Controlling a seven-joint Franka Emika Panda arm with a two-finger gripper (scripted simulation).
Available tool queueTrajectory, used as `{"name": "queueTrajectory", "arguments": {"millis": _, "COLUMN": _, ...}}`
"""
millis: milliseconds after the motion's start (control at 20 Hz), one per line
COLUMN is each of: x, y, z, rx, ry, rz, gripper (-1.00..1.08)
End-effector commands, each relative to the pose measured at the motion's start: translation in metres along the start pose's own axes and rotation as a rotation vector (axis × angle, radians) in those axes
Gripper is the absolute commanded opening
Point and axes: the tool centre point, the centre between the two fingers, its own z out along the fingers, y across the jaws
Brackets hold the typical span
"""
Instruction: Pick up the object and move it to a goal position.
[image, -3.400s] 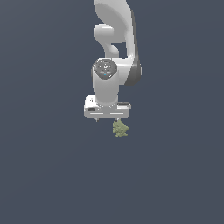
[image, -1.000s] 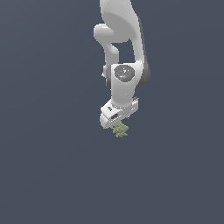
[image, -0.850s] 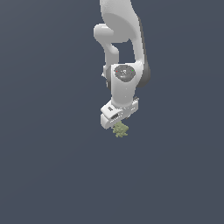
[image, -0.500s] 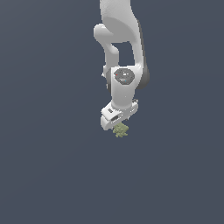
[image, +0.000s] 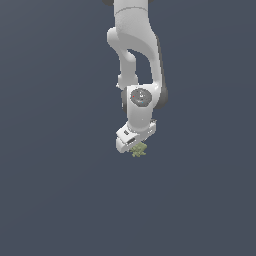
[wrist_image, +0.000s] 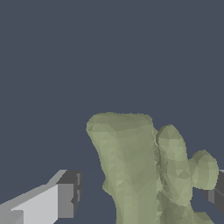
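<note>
We have the gripper spread open around the olive-green object, one finger well clear, so closing off-centre could nudge the lumpy clump away.

A bare simulated scene: a flat, featureless slate-grey backdrop surrounds the smoothly rendered white arm.

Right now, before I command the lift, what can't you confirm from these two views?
- Finger contact: in the wrist view one fingertip stands clear of the green clump; the other is mostly cut off by the frame edge, so touch is unclear.
- Clump's lower part: cut off by the wrist view's edge.
- Gripper: in the exterior view the white hand hides the fingers; the clump is too small for detail.
- Goal position: no marker visible in either view.
</note>
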Motion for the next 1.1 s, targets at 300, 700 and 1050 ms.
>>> {"name": "queueTrajectory", "arguments": {"millis": 300, "x": 0.001, "y": 0.0, "z": 0.001, "rx": -0.001, "ry": 0.001, "rz": 0.0, "gripper": -1.0}}
{"name": "queueTrajectory", "arguments": {"millis": 700, "x": -0.004, "y": 0.005, "z": 0.0, "rx": -0.002, "ry": 0.002, "rz": 0.001, "gripper": -1.0}}
{"name": "queueTrajectory", "arguments": {"millis": 1050, "x": -0.032, "y": 0.032, "z": -0.005, "rx": -0.002, "ry": 0.002, "rz": 0.001, "gripper": -1.0}}
